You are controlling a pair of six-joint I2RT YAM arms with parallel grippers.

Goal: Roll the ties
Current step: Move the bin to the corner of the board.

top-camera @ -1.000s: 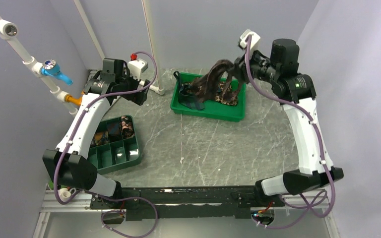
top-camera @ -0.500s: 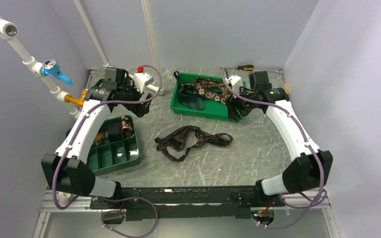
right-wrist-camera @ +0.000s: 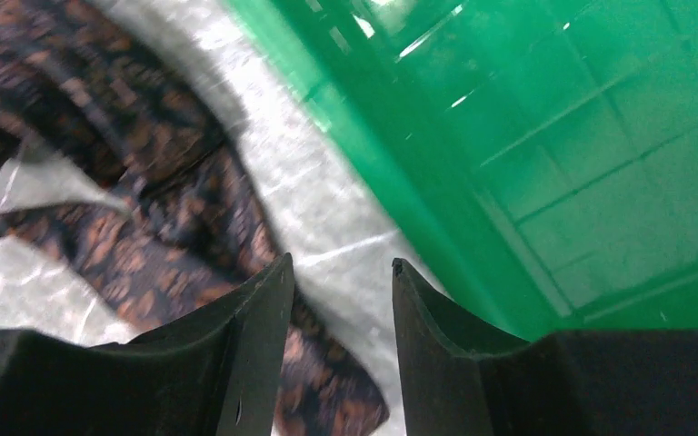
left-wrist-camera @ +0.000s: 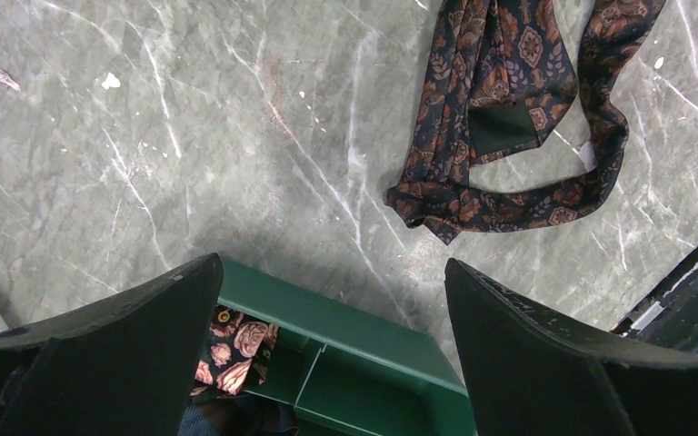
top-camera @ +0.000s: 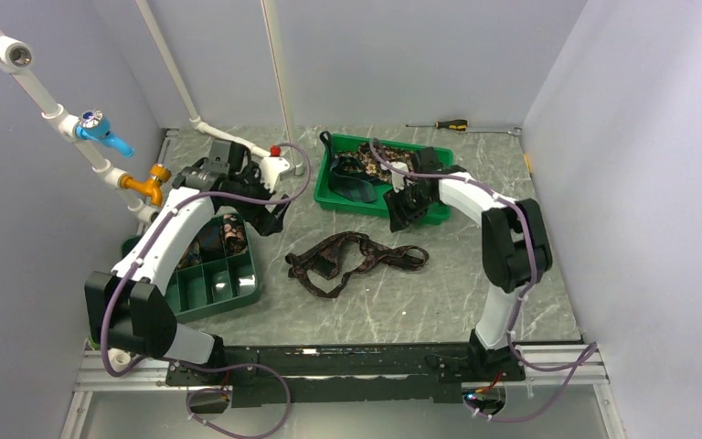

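Note:
A dark brown patterned tie (top-camera: 356, 261) lies loosely looped on the grey table in the middle. It also shows in the left wrist view (left-wrist-camera: 509, 109) and in the right wrist view (right-wrist-camera: 145, 163). More ties (top-camera: 375, 165) lie in the green tray (top-camera: 430, 212) at the back. My left gripper (top-camera: 270, 218) is open and empty, over the far right corner of the compartment box (left-wrist-camera: 373, 354), left of the tie. My right gripper (top-camera: 400, 212) is open and empty, low at the tray's front wall (right-wrist-camera: 554, 136), just above the tie's far right end.
A dark green compartment box (top-camera: 210, 274) at the left holds rolled ties, one floral (left-wrist-camera: 236, 341). A screwdriver (top-camera: 443, 124) lies at the back. Pipes with a blue valve (top-camera: 101, 130) and an orange fitting (top-camera: 151, 176) run along the left wall.
One second ago my right gripper held the tie up over the tray. The tie now lies on the table, and the right gripper has come down by the tray front. My left gripper moved toward the middle.

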